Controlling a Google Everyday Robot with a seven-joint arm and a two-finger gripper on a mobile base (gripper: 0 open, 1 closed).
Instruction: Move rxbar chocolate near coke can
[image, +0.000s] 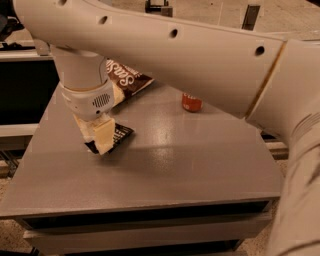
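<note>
The rxbar chocolate is a small flat dark wrapper with white text at the left middle of the grey table. My gripper comes down on it from above. Its cream fingers are closed on the bar's left end, and the bar sits at or just above the table top. The coke can stands upright at the back right of centre, well to the right of the bar. Its top is hidden behind my arm.
A brown-and-cream chip bag lies at the back left, partly behind the gripper's wrist. My large white arm crosses the top of the view. The table's front edge is near; dark shelving stands to the left.
</note>
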